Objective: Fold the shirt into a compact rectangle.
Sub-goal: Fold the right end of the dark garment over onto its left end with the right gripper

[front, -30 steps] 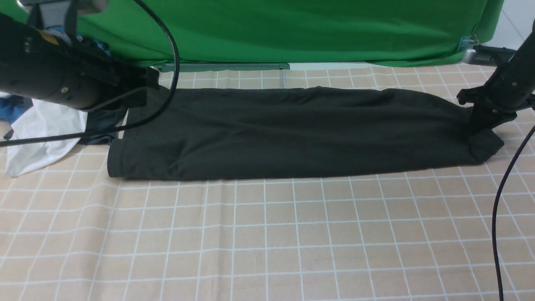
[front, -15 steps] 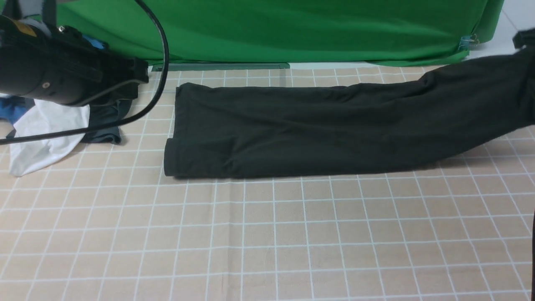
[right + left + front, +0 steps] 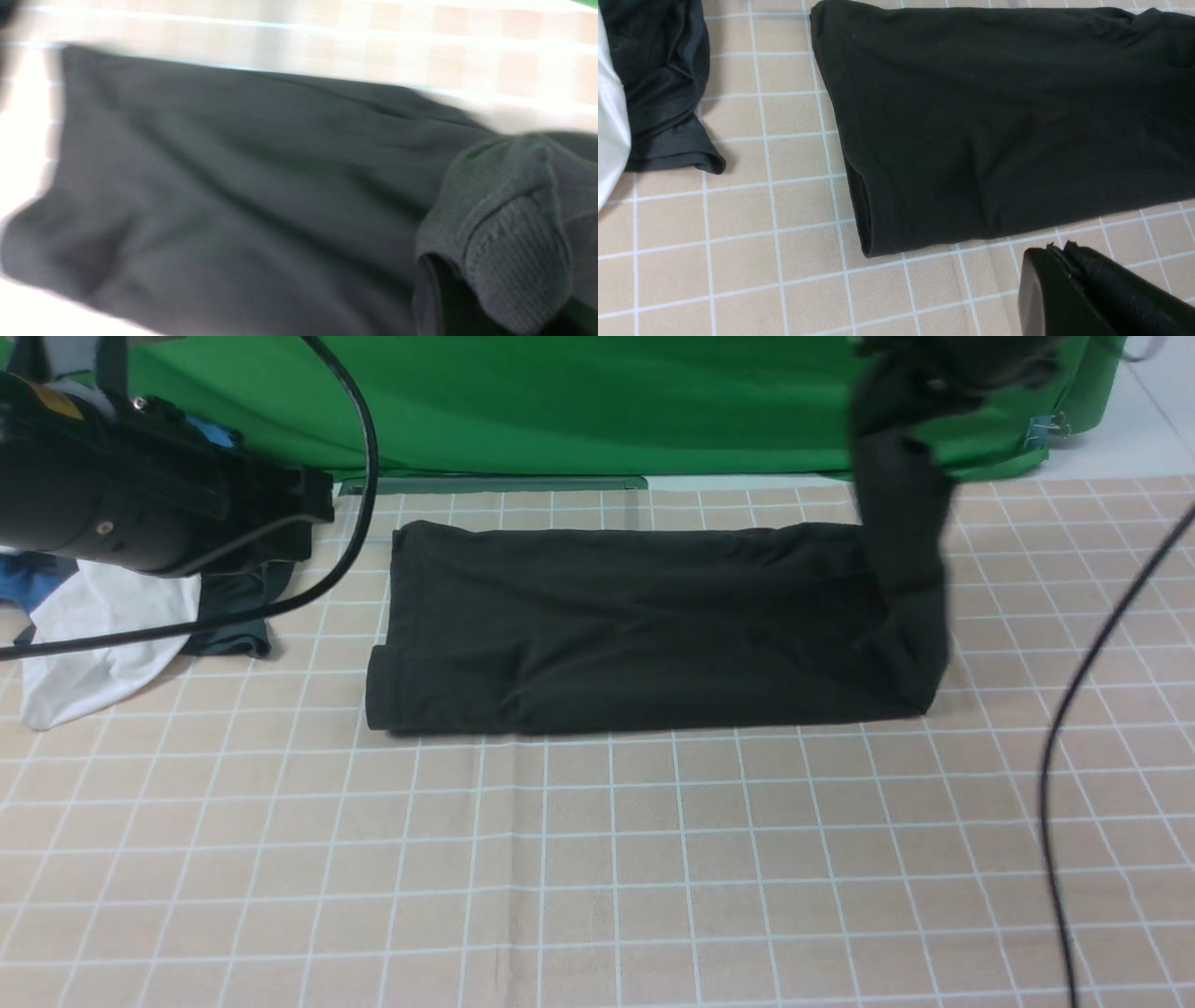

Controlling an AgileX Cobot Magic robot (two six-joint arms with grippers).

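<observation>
The long black cotton shirt (image 3: 607,625) lies as a wide folded band across the beige tabletop (image 3: 597,859) with its white grid lines, its right-hand part lifted steeply off the surface. The right arm's dark end effector (image 3: 971,373), blurred in the front view, grips that raised end, bunched ribbed fabric between its fingers. The left arm's black end effector (image 3: 1059,252) is closed, its tips together with nothing between them, apart from the shirt. At the left lie a crumpled white garment (image 3: 112,635) and a smaller dark grey garment (image 3: 238,616).
</observation>
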